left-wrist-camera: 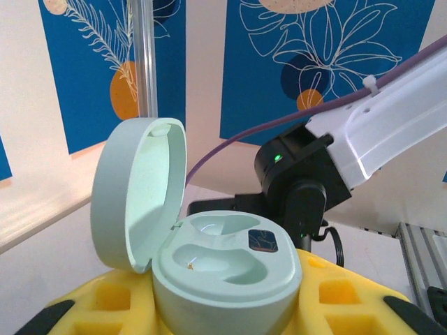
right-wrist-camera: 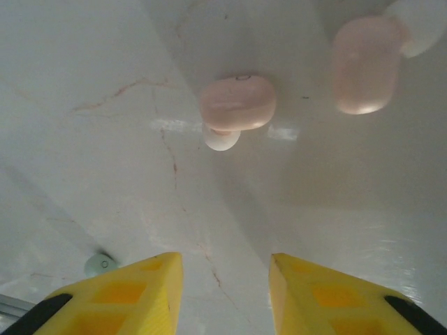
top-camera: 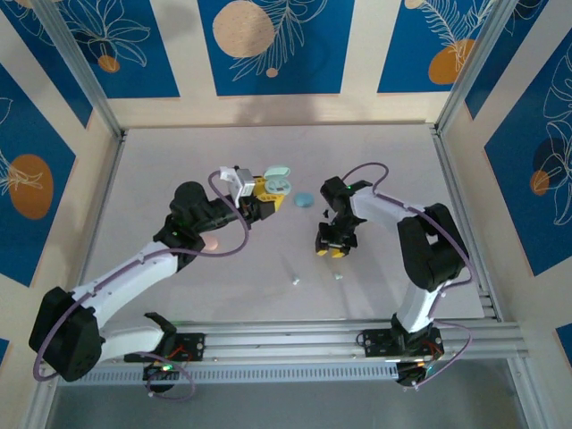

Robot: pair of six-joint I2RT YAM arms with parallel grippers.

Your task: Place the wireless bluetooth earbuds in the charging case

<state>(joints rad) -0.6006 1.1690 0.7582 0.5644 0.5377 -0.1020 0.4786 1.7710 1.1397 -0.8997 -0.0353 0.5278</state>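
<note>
A mint charging case (left-wrist-camera: 227,276) with its lid (left-wrist-camera: 140,188) swung open sits between the yellow fingers (left-wrist-camera: 346,307) of my left gripper (left-wrist-camera: 223,310), which is shut on it. Both wells of the case are empty. From above, the case (top-camera: 278,183) is held over the middle of the table by the left gripper (top-camera: 266,198). My right gripper (top-camera: 332,249) hangs low over the table, open, with nothing between its fingers (right-wrist-camera: 136,293). Two pink earbuds (right-wrist-camera: 237,105) (right-wrist-camera: 366,64) lie on the table ahead of it, apart from the fingertips.
A pale blue round piece (top-camera: 305,198) lies right of the held case. Two tiny pale buds (top-camera: 293,280) (top-camera: 338,276) rest near the front rail (top-camera: 357,335). A pinkish object (top-camera: 213,241) shows under the left arm. A small mint disc (right-wrist-camera: 101,264) lies beside the right gripper's left finger.
</note>
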